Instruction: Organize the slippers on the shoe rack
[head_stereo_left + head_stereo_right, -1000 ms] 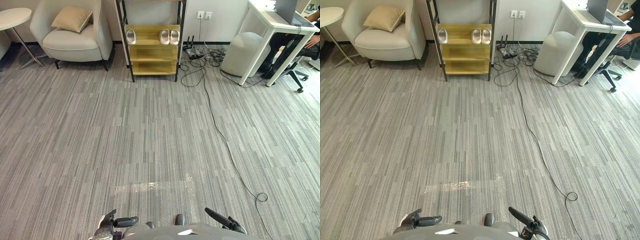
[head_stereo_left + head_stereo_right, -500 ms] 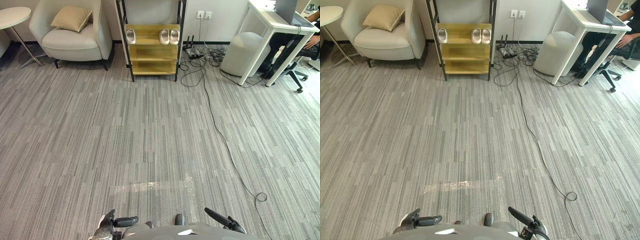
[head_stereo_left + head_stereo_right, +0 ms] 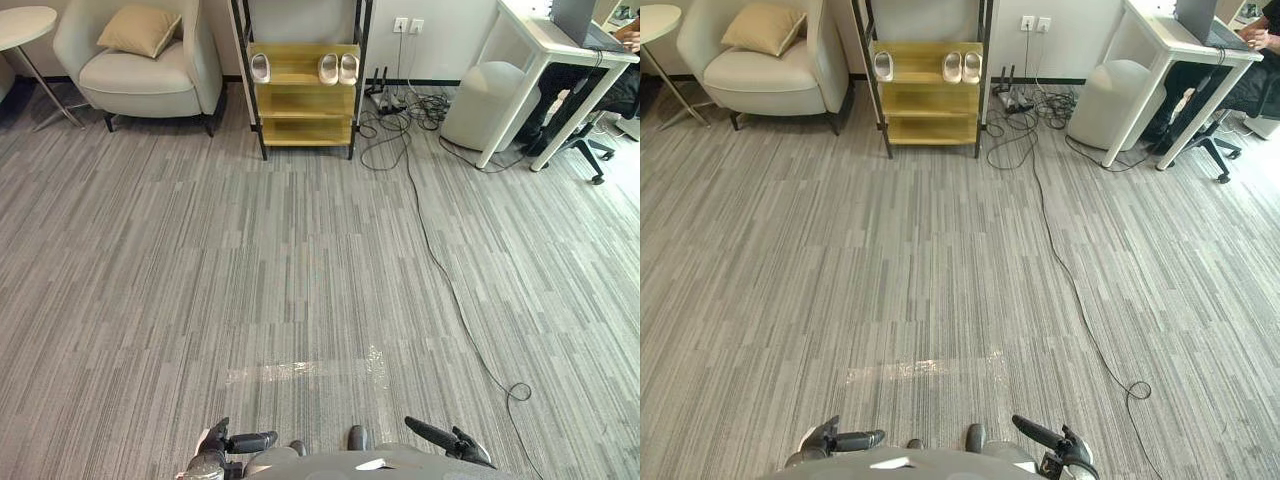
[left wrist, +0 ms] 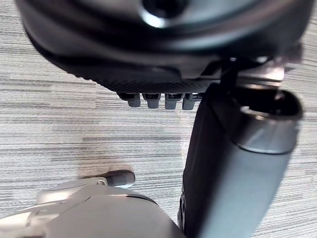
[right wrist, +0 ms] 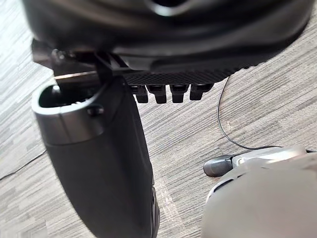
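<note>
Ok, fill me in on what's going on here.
The robot stands across the grey carpet from the shoe rack, well short of it. On the rack's top yellow shelf sit a single slipper at the left and a pair of slippers at the right. Its left hand and right hand hang low, open, holding nothing.
</note>
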Controlling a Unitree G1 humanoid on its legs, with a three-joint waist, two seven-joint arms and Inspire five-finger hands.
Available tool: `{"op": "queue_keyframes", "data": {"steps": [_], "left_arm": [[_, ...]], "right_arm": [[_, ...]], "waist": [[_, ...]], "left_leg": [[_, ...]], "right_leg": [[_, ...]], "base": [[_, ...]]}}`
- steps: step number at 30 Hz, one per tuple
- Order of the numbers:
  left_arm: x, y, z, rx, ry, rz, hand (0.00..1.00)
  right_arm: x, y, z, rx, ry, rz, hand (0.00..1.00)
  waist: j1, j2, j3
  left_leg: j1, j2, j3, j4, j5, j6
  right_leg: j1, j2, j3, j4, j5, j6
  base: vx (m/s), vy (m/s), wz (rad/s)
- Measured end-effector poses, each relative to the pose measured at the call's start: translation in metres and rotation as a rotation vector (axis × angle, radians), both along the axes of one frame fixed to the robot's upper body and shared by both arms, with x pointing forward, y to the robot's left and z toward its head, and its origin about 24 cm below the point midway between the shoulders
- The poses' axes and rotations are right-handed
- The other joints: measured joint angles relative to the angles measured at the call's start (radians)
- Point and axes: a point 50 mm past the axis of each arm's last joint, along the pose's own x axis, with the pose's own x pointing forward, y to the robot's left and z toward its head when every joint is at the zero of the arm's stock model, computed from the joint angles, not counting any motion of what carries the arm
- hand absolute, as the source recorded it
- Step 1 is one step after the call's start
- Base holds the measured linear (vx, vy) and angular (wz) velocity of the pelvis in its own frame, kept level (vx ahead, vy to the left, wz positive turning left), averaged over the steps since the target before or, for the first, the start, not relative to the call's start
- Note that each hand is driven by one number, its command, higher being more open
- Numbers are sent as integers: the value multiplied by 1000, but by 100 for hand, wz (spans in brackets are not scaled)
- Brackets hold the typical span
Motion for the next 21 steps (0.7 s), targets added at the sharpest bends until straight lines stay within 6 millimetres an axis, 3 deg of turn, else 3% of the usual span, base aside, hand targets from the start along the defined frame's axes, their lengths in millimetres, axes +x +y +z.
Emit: {"op": "queue_keyframes", "data": {"steps": [6, 11, 13, 15, 16, 18, 21], "left_arm": [[8, 0, 2, 8, -18, -19, 100], [15, 3, 4, 15, -41, -20, 100], [20, 6, 7, 18, -67, 3, 100], [23, 7, 8, 12, -94, 38, 100], [27, 4, 10, -8, -128, 88, 100], [32, -1, 11, -22, -162, 104, 100], [36, -2, 13, -28, -187, 99, 100]], "right_arm": [[10, 0, 2, -9, -20, 23, 100], [14, 2, 3, -10, -35, 47, 100], [14, 4, 3, -6, -38, 49, 100], [14, 4, 3, -6, -39, 48, 100], [14, 2, 4, -11, -43, 47, 100], [11, -4, 5, -30, -44, 43, 100], [11, -6, 5, -36, -41, 43, 100]], "waist": [[-1, -1, 24], [-1, -11, 33], [-1, -18, 37], [2, -19, 43], [11, -3, 56], [23, 19, 63], [32, 25, 64]], "left_leg": [[-9, 2, -3, 8, -1, -9], [-52, 9, 1, 96, -42, -50], [-133, 23, 9, 274, -94, -111], [-217, 40, 34, 468, -105, -126], [-299, 76, 68, 671, -115, -108], [-353, 114, 103, 775, -155, -54], [-408, 95, 114, 612, -152, -61]], "right_leg": [[-4, 1, -4, 0, 0, 0], [-4, -1, -6, 4, -7, -9], [0, -2, -7, 1, -27, -30], [15, -4, -5, 2, -34, -40], [39, -3, 4, 13, -51, -56], [55, -7, 21, 35, -76, -63], [51, -54, 48, 54, -108, -50]], "base": [[0, 0, 2], [-9, -12, 2], [-35, -36, 7], [25, -7, -5], [68, -5, -18], [116, 27, -27], [149, 98, -24]]}}
